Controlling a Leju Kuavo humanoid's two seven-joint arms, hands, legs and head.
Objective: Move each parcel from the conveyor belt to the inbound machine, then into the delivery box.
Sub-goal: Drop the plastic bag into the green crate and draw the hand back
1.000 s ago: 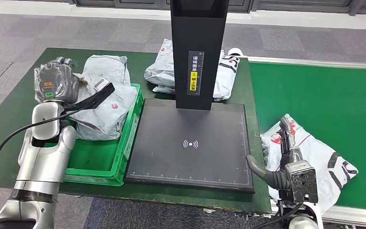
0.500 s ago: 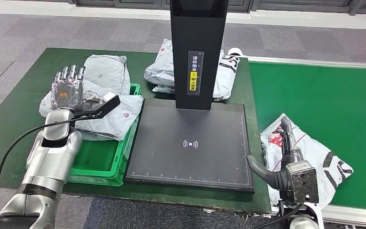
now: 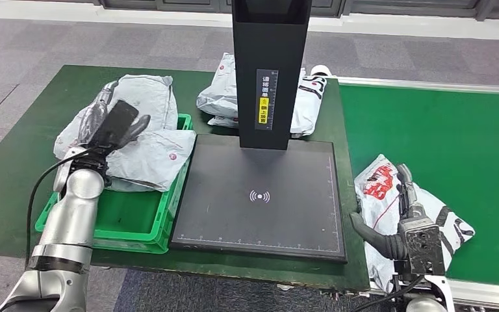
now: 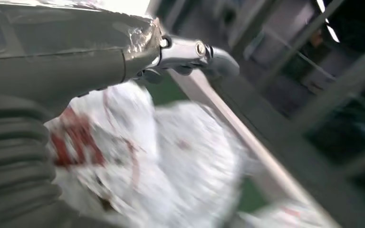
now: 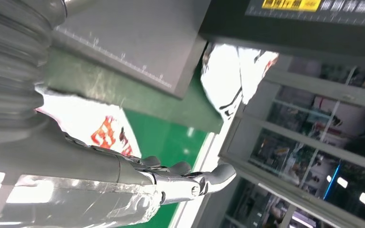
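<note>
While the right hand (image 3: 408,195) sits nearest, at about five o'clock, it hovers open above the parcel (image 3: 390,201) at the near edge of the belt (image 3: 442,136), just beside the scanner plate (image 3: 260,195). Its fingers (image 5: 190,183) reach out along the bag; they have not closed on the plastic, and the right wrist view shows them held out straight. I judge this to be the pick-up step: taking the parcel off the belt.

At about nine o'clock, the left hand (image 3: 114,123) hovers above the green bin (image 3: 136,221), just over the grey bags (image 3: 143,153) heaped in it. Its fingers (image 3: 130,130) are extended and hold nothing. The left wrist view is blurred and shows pale bags beyond the thumb (image 4: 190,52).

Further off, at twelve o'clock, the black post (image 3: 269,65) of the scanner rises from the plate, and behind it more bags (image 3: 217,97) lie on the desk (image 3: 52,97).

Next, the right hand needs a firm hold on the slack plastic, then a lift and a short carry towards nine o'clock to lay the parcel flat on the plate. The loose bag may sag or slip, so the hold should take a good fold of it.
</note>
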